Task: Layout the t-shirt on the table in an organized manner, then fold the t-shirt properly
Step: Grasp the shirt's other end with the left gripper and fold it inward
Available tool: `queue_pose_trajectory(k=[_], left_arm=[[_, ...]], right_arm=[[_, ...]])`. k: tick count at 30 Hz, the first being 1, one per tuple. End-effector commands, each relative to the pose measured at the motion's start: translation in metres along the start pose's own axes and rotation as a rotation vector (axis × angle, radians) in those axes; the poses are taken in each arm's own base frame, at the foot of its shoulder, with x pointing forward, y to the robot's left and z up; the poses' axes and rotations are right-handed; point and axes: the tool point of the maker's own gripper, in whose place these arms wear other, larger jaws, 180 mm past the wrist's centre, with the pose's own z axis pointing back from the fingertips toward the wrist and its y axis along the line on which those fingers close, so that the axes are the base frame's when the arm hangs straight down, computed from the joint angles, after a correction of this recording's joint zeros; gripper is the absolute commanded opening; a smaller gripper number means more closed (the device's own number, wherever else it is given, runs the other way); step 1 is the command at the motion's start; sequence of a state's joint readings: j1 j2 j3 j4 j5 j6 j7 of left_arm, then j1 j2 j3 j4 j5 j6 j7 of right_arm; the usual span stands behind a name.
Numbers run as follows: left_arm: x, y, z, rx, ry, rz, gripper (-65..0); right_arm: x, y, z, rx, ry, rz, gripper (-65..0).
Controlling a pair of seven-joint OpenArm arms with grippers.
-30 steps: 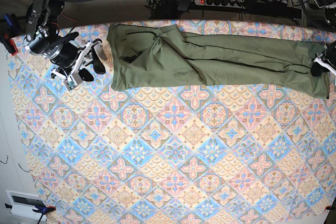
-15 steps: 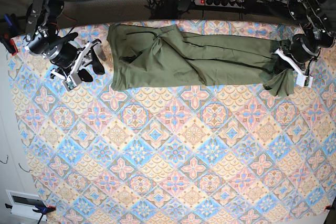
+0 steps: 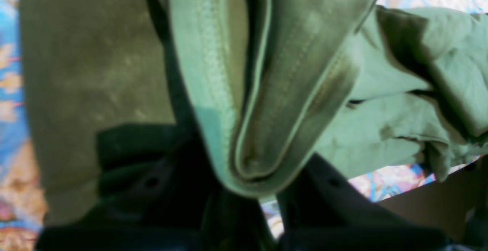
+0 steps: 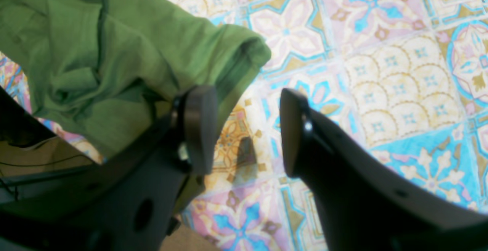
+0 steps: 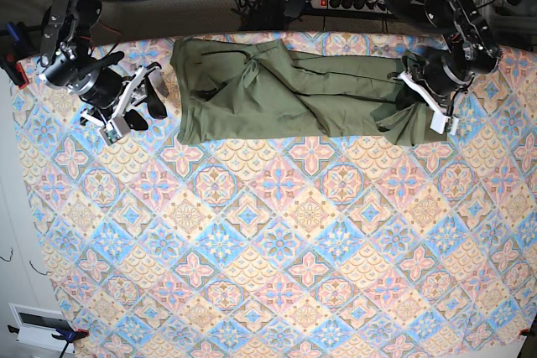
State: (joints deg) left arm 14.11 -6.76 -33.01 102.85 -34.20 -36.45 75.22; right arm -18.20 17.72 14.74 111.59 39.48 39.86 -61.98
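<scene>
Left claw [image 5: 417,100], clamped on the hem end of the t-shirt [image 5: 285,94], has carried that end inward along the tabletop [image 5: 277,249], so cloth that lay stretched now bunches beneath it. Right claw [image 4: 244,129] hangs half open and empty beside the other end. Judged: a lengthwise fold is beginning.
</scene>
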Motion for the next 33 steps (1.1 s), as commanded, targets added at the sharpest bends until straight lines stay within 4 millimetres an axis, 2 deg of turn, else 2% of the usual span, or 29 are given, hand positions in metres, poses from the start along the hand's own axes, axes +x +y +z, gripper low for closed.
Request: queue_pose_trajectory(k=[1,4,9,14,16,19,21,22,25,27,33], left_arm=[[0.014,-0.006,0.000,-0.016,-0.046,-0.019,-65.0],[0.014,-0.015,-0.012,-0.038,-0.038,-0.007,-65.0],[0.020,-0.017,-0.027,-0.069,-0.066,0.035,-65.0],[0.010,-0.029,-0.039,-0.115,-0.024,0.030,-65.0],[0.008,-0.030,-0.039,-0.122,-0.021,0.036,-59.8],[0.008,-0.033,-0.038,-0.137,-0.027,0.041,-46.6],[0.009,-0.032,-0.032,-0.158,-0.046,0.054,-38.5],[0.016,-0.029,-0.024,-0.164,-0.070,0.038,-34.5],[0.028,-0.028,-0.006,-0.211,-0.128,0.032,-26.8],[0.034,-0.017,0.006,-0.207,-0.150,0.031,-24.5],[0.033,0.030,0.036,-0.091,-0.171,0.050,-24.4]], right_arm=[[0.012,-0.003,0.005,-0.004,-0.042,0.018,-39.1],[0.015,-0.004,0.004,-0.006,-0.047,0.021,-39.1],[0.017,-0.005,0.004,-0.007,-0.053,0.023,-39.1],[0.017,-0.005,0.004,-0.008,-0.052,0.025,-39.1],[0.017,-0.005,0.004,-0.008,-0.052,0.025,-39.1],[0.017,-0.005,0.004,-0.008,-0.052,0.025,-39.1],[0.016,-0.005,0.004,-0.008,-0.051,0.023,-39.1],[0.016,-0.005,0.004,-0.008,-0.051,0.023,-39.1],[0.016,-0.005,0.004,-0.008,-0.051,0.023,-39.1],[0.016,-0.005,0.004,-0.008,-0.051,0.023,-39.1],[0.016,-0.005,0.004,-0.008,-0.051,0.023,-39.1]])
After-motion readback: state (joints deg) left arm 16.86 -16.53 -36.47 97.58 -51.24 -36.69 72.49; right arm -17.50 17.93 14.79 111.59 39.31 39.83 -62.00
